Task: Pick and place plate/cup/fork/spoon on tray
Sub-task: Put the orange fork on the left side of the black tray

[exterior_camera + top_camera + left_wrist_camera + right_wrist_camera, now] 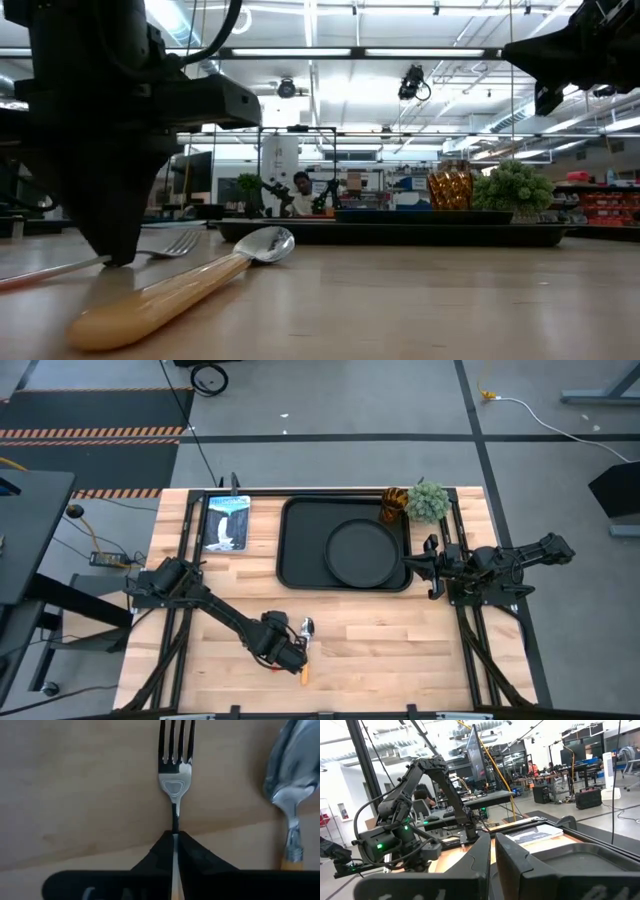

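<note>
The fork [175,775], silver tines and thin neck, lies on the wooden table beside the spoon [292,780]. In the low view the fork's tines [180,243] and the spoon [200,282], with its orange handle, rest on the tabletop. My left gripper [175,836] stands over the fork near the table's front [288,652], shut on it. The round black plate [362,552] lies in the black tray [298,545]. The amber cup [393,505] stands at the tray's far right corner. My right gripper [432,566] waits shut and empty, right of the tray. My left gripper pinches the fork's thin handle just behind the neck [175,822] between its two fingers. The fingers [118,245] come from above, pointing down, one on each side of the handle. The fork lies level on the table, its tines toward the far edge.
A fuzzy green plant ball [428,500] sits beside the cup. A flat blue-and-white picture item [226,521] lies left of the tray. The spoon [306,648] lies right next to my left gripper. Bare wood [400,650] stretches to the right along the front.
</note>
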